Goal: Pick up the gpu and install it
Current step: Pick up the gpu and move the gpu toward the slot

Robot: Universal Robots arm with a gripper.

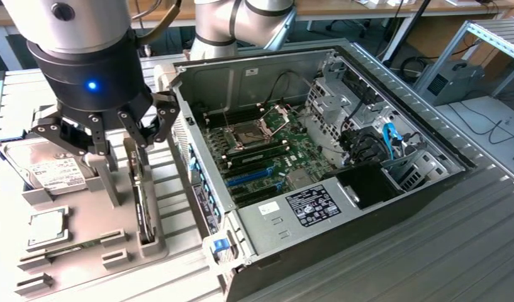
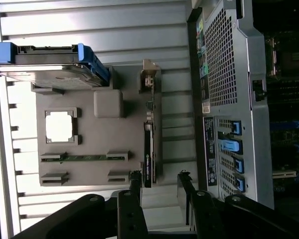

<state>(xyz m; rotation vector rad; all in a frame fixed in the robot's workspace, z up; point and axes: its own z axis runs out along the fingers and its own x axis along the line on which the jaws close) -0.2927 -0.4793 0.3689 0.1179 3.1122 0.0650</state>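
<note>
The gpu point(image 1: 141, 201) stands edgewise in tray point(image 2: 89, 134); wrist view shows empty tool point(image 2: 158, 175) spread wide.

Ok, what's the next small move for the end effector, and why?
Probably lower straight down onto the gpu. The end effector hangs open above it, the card stands on edge in its gray holder, roughly between the fingers, and nothing is gripped yet.

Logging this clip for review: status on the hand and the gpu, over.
Open hand hovering above gpu, no contact. Card upright on edge in grey holder slot, not yet picked. Flanked by hard drive and open case, both apart.
</note>
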